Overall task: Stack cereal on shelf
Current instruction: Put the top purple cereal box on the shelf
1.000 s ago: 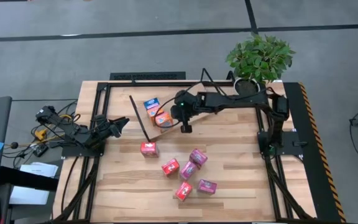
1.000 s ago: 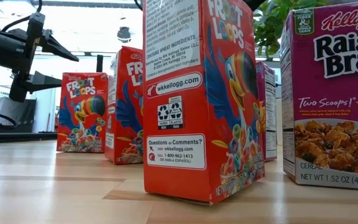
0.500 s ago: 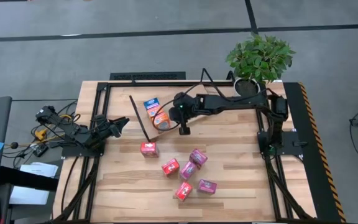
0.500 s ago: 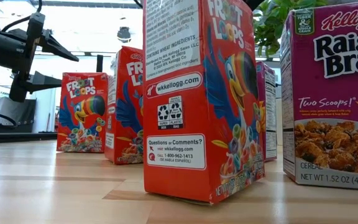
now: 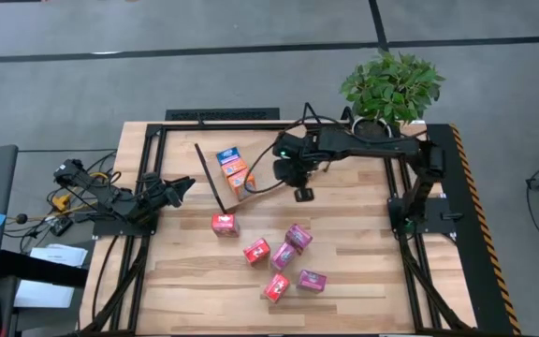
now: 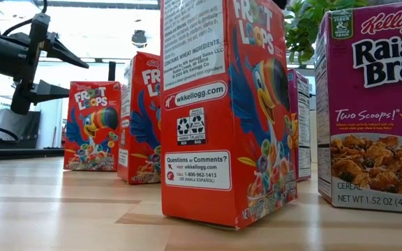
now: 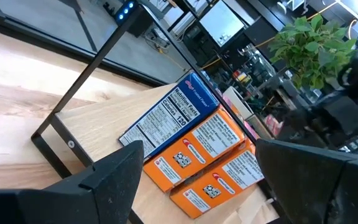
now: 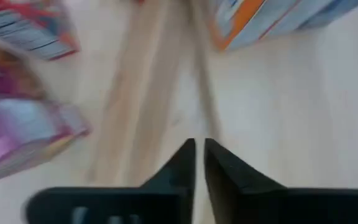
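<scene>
Overhead, the slatted pale wooden tabletop (image 5: pixel 363 253) carries both dark arms; the right gripper (image 5: pixel 302 195) hangs over the shelf's front edge, right of the boxes on it, its two dark fingers (image 8: pixel 182 163) drawn together with only a thin slit between them and nothing held, as the right wrist view shows; the left gripper (image 5: pixel 183 185) rests at the table's left side, pointing toward the shelf, its broad dark fingers (image 7: pixel 114 171) spread well apart and empty.

The light plywood shelf board with thin black rod frame (image 5: pixel 215 180) stands tilted near the table's back centre; on it stand a blue rectangular cereal box (image 5: pixel 227 155) and, touching it on the near side, orange rectangular cereal boxes (image 5: pixel 240 175); the left wrist view shows the blue box (image 7: pixel 166 115) upright beside two upright orange boxes (image 7: pixel 219 155), all printed side toward the left gripper.

In front of the shelf, on the tabletop, a red cereal box (image 5: pixel 224 223) stands just beside the frame's near end; farther forward, a loose cluster of small cardboard boxes: a red one (image 5: pixel 256 251), two pink-magenta ones (image 5: pixel 298 236) (image 5: pixel 284 256) touching each other, another pink-magenta one (image 5: pixel 311 280), and a red-orange one (image 5: pixel 276 287) nearest the front edge.

The low view shows red Froot Loops boxes (image 6: pixel 222 111) upright, with a magenta Raisin Bran box (image 6: pixel 375 104) at the right; a leafy green potted plant (image 5: pixel 391 89) stands at the table's back right corner.
</scene>
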Action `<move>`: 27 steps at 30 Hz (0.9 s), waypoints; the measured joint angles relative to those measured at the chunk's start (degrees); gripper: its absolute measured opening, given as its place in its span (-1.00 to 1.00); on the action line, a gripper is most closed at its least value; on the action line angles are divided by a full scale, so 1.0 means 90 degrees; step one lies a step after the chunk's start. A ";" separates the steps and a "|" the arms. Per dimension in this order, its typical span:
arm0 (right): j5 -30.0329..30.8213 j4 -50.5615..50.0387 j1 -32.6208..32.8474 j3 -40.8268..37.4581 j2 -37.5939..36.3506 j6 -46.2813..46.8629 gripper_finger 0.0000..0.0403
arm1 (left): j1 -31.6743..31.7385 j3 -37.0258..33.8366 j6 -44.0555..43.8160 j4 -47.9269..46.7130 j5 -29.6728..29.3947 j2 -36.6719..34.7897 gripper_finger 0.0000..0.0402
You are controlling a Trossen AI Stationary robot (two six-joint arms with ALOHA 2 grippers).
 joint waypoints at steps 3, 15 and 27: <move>-0.0147 -0.0745 0.0004 0.0002 -0.0256 0.0761 -0.43 | 0.0001 0.0000 -0.0031 0.0019 0.0081 0.0000 0.50; -0.0234 -0.2133 0.1155 -0.0797 -0.1544 0.4403 0.40 | 0.0000 0.0000 0.0263 0.0201 0.1127 0.0000 0.50; 0.1715 -0.0747 0.3023 -0.1222 -0.1264 0.6428 0.40 | 0.0001 0.0000 0.0250 0.0236 0.1355 0.0002 0.50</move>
